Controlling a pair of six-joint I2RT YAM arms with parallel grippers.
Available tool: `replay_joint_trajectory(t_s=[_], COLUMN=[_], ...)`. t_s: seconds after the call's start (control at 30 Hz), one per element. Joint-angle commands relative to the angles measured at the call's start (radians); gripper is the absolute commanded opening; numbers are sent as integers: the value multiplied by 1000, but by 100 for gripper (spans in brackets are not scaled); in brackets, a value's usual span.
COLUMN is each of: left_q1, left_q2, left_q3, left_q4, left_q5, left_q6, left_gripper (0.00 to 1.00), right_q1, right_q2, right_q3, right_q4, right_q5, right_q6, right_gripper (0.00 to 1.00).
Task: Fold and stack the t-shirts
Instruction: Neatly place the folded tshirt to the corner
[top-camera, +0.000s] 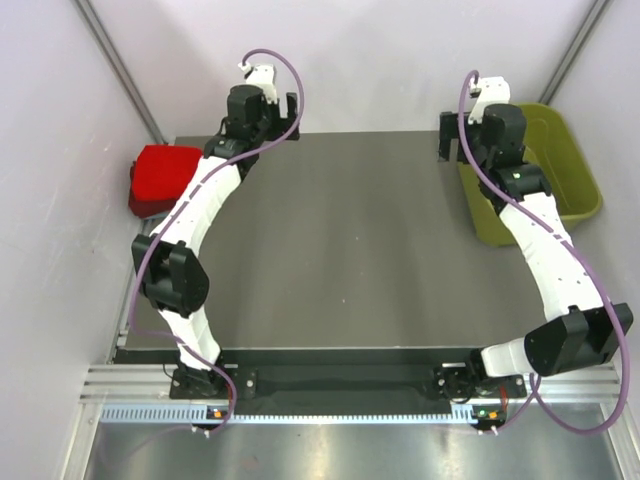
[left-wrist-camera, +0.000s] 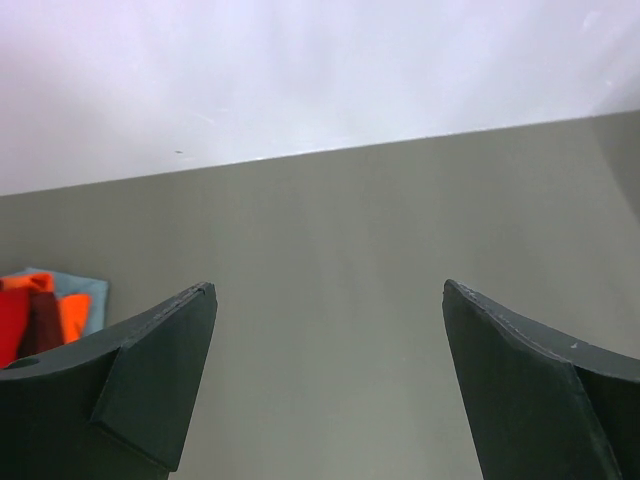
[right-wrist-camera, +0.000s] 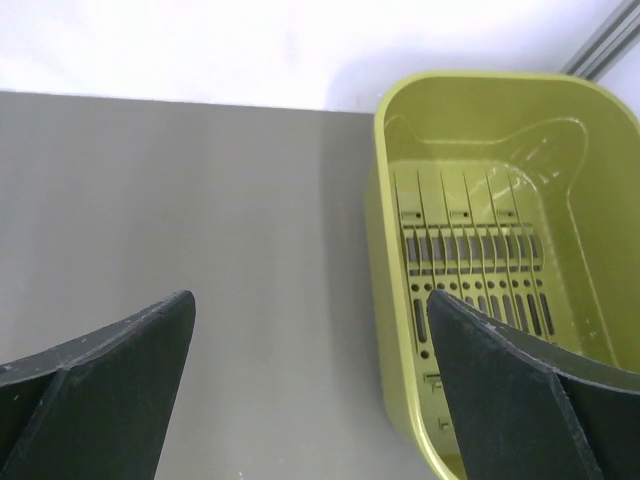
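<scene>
Left gripper (left-wrist-camera: 328, 288) spread wide, nothing between fingers; right gripper (right-wrist-camera: 310, 296) same, empty. Shirts (top-camera: 165, 170) in folded pile at left edge of table (top-camera: 330, 250), red on top; orange, maroon, grey-blue also showing from left wrist. Basket (right-wrist-camera: 480, 100) at right holds no shirt. Stacking looks done, I think. Good finish: bring arms back slowly, left one well away from pile.

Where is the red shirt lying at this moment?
In the top view the red shirt lies at the far left edge of the table, just beside the left arm, opposite the basket on the right.
</scene>
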Motion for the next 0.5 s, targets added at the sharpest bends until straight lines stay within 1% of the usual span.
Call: replay_joint_trajectory(t_s=[0.0,0.33,0.4,0.47], left_q1=[4,2,2,2], left_q2=[-68,-48,-45,-45], left_q3=[29,53,50,45], left_q4=[57,57,57,54], left_q5=[-46,-44,-46,-47], left_q6=[18,4,0,-4], left_gripper=[99,99,99,99], right_q1=[12,10,4,-5], right_q2=[-17,-14,-3,9], right_q3=[48,62,66,68], right_q4=[18,16,3,0], right_q5=[23,-10,-23,-33], right_q6=[26,34,84,98], right_gripper=[100,100,100,100])
